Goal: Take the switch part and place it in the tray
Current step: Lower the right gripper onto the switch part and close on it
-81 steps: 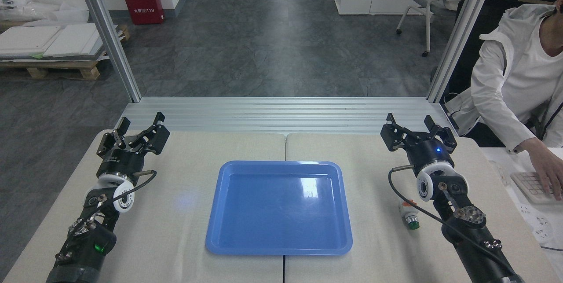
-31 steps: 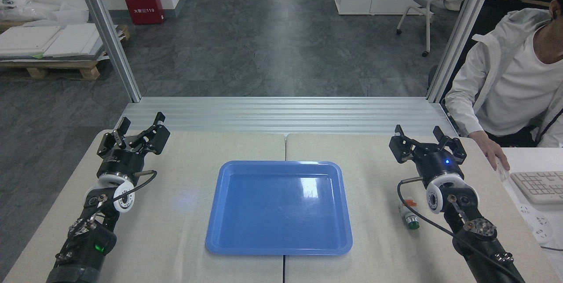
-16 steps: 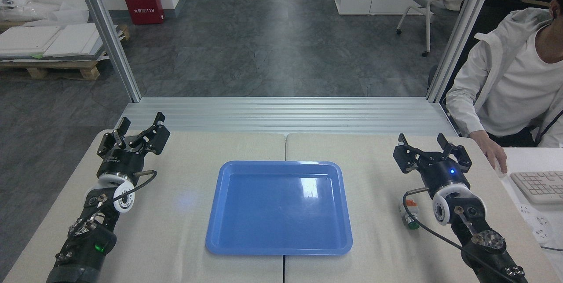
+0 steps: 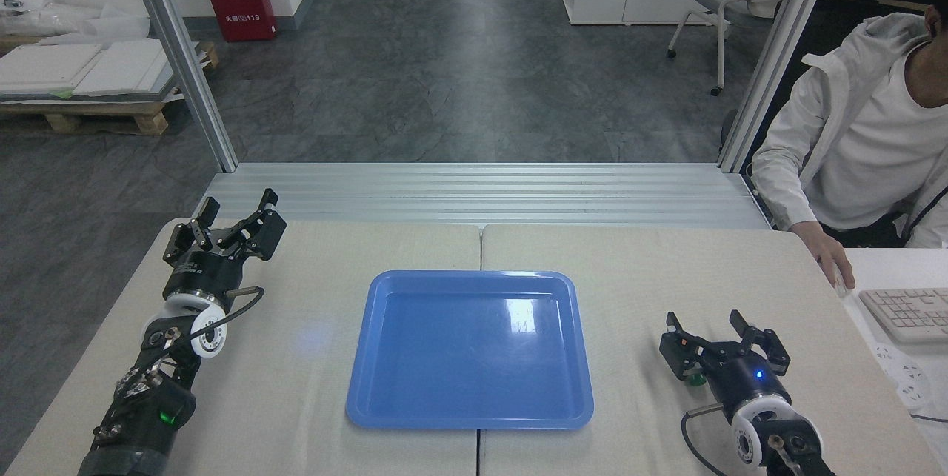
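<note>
A wide beige counter [image 4: 296, 387], made of two panels meeting at a centre seam, filled the lower part of the head view, with a grey floor and a ribbed metal ledge beyond it. At the right edge a person in a white jacket [image 4: 852, 128] sat with one hand [image 4: 833, 265] resting just beside a pale keyboard [image 4: 907, 315]. A glossy blue tray [image 4: 355, 402], shallow with a raised rim and rounded corners, lay flat at the middle of the counter with nothing in it. The left arm reached in from the lower left, its black pincer [image 4: 233, 220] spread open near the far left corner of the counter, well apart from the tray. The right pincer [image 4: 722, 346] sat low over the counter to the right of the tray, its fingers spread open. The switch part [image 4: 695, 377] lay on the counter right at that pincer's left finger, mostly hidden behind it; only a green tip and a speck of orange showed, and it could not be told whether the finger touched it.
</note>
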Robot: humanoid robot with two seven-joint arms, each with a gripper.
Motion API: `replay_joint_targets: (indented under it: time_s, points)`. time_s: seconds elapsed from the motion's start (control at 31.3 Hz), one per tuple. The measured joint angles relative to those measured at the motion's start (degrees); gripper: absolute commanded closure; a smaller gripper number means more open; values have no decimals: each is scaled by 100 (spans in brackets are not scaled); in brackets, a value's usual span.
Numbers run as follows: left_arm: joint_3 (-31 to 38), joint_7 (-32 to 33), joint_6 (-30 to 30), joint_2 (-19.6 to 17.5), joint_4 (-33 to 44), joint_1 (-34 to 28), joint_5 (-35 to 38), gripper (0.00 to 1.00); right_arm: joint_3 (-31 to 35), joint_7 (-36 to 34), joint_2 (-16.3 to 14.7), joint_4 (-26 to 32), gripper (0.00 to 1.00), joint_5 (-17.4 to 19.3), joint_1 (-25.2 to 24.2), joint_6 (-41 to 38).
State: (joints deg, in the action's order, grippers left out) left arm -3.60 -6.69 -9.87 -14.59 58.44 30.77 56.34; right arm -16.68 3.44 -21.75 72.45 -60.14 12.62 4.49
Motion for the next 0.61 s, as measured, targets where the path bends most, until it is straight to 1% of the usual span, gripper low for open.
replay_joint_targets:
  time_s: [0.16,0.42,0.51,0.58,0.61]
  points:
    - [-1,1,-2,0,0,-1,0,0,8,-2,138,-53,2,15,-124,23]
    - [-1,2,-2,0,0,8,0,0,14,27,182,-349,4,56,-140,44]
    - [-1,2,-2,0,0,8,0,0,14,47,177,-501,10,61,-126,45]
    - [0,2,1,0,0,8,0,0,11,55,160,-587,17,62,-116,45]
    - [0,2,2,0,0,8,0,0,8,58,153,-619,23,62,-113,45]
